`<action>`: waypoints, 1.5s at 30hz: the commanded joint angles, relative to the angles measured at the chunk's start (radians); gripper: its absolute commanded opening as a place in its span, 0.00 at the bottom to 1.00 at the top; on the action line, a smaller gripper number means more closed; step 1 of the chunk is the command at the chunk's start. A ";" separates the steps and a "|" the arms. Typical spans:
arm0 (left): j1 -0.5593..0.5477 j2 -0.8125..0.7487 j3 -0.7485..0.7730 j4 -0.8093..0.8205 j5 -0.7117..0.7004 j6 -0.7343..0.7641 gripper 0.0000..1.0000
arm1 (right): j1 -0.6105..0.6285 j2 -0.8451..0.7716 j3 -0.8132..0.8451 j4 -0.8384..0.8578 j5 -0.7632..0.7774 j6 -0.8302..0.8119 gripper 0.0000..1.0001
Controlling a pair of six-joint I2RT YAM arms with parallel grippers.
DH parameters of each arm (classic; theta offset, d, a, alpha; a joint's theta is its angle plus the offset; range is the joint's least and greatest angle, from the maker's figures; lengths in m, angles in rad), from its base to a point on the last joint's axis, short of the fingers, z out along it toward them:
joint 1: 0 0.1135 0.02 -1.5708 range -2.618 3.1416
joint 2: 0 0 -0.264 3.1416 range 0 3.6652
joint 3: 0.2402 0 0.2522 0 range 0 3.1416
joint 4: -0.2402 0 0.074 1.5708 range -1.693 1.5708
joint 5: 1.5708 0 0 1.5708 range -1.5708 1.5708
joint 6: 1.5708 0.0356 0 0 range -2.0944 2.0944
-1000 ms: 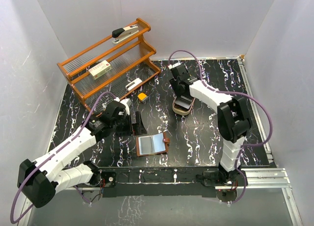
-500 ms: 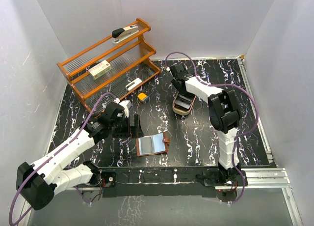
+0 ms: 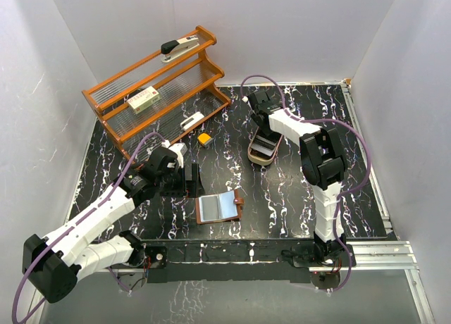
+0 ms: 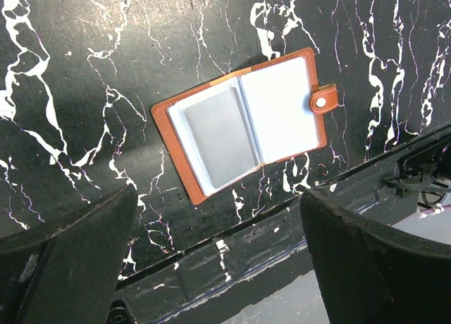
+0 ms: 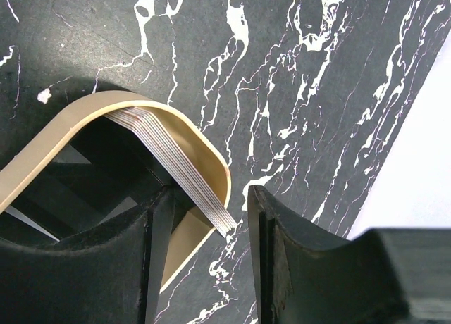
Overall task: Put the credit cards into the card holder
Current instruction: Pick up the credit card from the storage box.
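White walls point(image 3: 282, 28) enclose three sides of a black table point(image 3: 296, 190) veined in white. One orange wooden rack point(image 3: 158, 84) with ribbed clear shelves stands at the far left. It carries one stapler point(image 3: 180, 47) on top, one small box point(image 3: 143, 98) on the middle shelf and one white item point(image 3: 192, 120) (too small to identify) at its foot.

Two arms rise from the near edge. The left gripper point(image 3: 192, 177) point(image 4: 218, 264) hangs over the table just to the far-left of the card holder, its jaws spread wide and holding nothing. In the left wrist view the holder lies between and beyond the two dark fingers point(image 4: 70, 260), touching neither.

The right gripper point(image 3: 265, 137) point(image 5: 208, 253) reaches down at the one tan oval tray point(image 3: 262, 157) point(image 5: 84, 120) at centre-far. Its jaws are partly parted, one finger inside the tray and one outside. A sliver of table shows between the outer finger and the rim.

The single card holder point(image 3: 219, 207) point(image 4: 282, 102) lies open and flat at near centre, with its tab to the right. One grey card point(image 4: 220, 135) sits in its left pocket.

The remaining credit cards point(image 5: 180, 162) stand fanned on edge against the tray's end wall, roughly half a dozen, with their lower corners between the right fingers.

One yellow-orange block point(image 3: 204, 138) sits between rack and tray.
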State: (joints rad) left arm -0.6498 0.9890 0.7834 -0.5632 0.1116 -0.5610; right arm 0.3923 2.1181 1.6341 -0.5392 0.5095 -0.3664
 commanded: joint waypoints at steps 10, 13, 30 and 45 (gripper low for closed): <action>0.004 -0.019 -0.001 -0.021 -0.015 0.010 0.99 | -0.014 -0.029 0.054 0.072 0.029 -0.021 0.39; 0.004 -0.019 -0.003 -0.020 -0.012 0.010 0.99 | -0.014 -0.035 0.058 0.074 0.030 -0.024 0.38; 0.004 -0.017 -0.009 -0.011 -0.012 0.010 0.99 | -0.015 -0.044 0.071 0.068 0.024 -0.033 0.27; 0.004 -0.017 -0.021 0.007 0.002 0.013 0.99 | -0.015 -0.098 0.051 -0.004 -0.017 0.016 0.12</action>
State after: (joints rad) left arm -0.6498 0.9894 0.7673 -0.5541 0.1051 -0.5606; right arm 0.3859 2.1059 1.6600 -0.5522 0.4919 -0.3756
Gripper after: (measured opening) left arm 0.985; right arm 0.159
